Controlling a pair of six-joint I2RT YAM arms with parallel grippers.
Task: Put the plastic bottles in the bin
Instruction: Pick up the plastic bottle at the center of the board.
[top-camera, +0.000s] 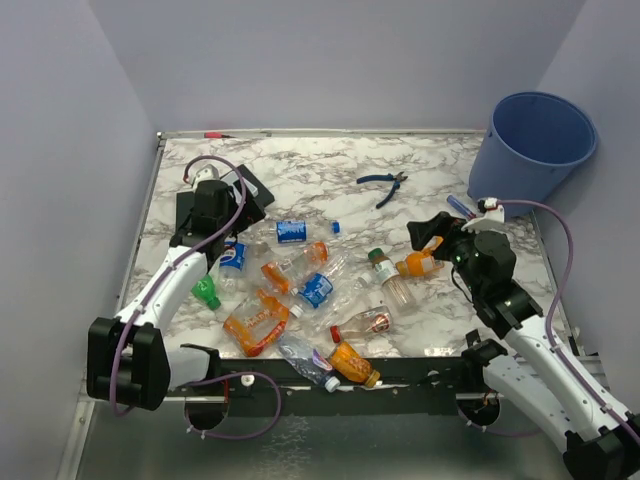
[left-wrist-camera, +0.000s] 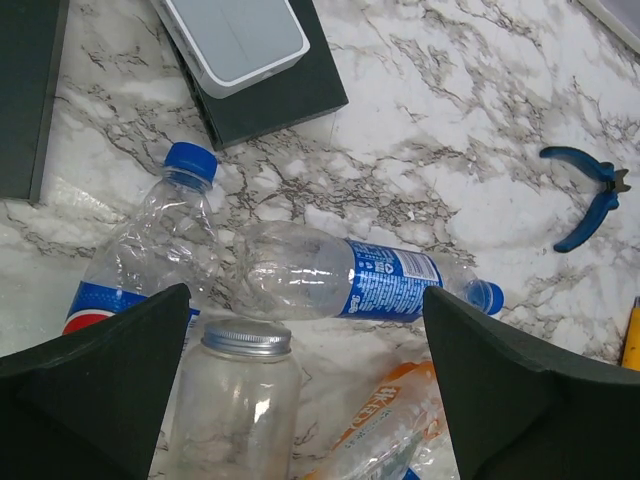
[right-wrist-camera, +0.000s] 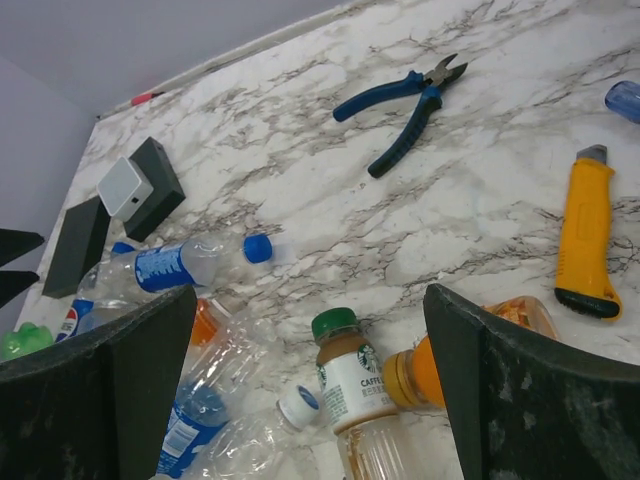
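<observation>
Left claw (left-wrist-camera: 303, 298) hangs over the left side of the marble table (top-camera: 300, 160) with its fingers spread wide and nothing between them. I judge that a stance for dropping over a bottle, not for carrying one. Just beyond its fingertips a blue-labelled bottle (left-wrist-camera: 350, 280) lies on its side across the gap. A blue-capped bottle (left-wrist-camera: 150, 255) lies beside it toward the left finger, touching it or nearly so. The other bottles (top-camera: 315, 290) sprawl in a loose heap across the middle of the table, probably tipped out there, so each needs picking singly. Right claw (right-wrist-camera: 308, 292) is likewise wide apart and empty, hovering at the heap's right edge. A green-capped bottle (right-wrist-camera: 350, 375) and an orange bottle (right-wrist-camera: 440, 370) sit side by side low between its fingers, and look like its closest picks. Pliers (right-wrist-camera: 400, 110) and a yellow knife (right-wrist-camera: 585, 235) lie farther off and are not wanted. The bin (top-camera: 540, 140) stands upright at the far right corner, well apart from the left claw and nearer the right one. Its floor is hidden, so I cannot tell whether any bottle is inside.
</observation>
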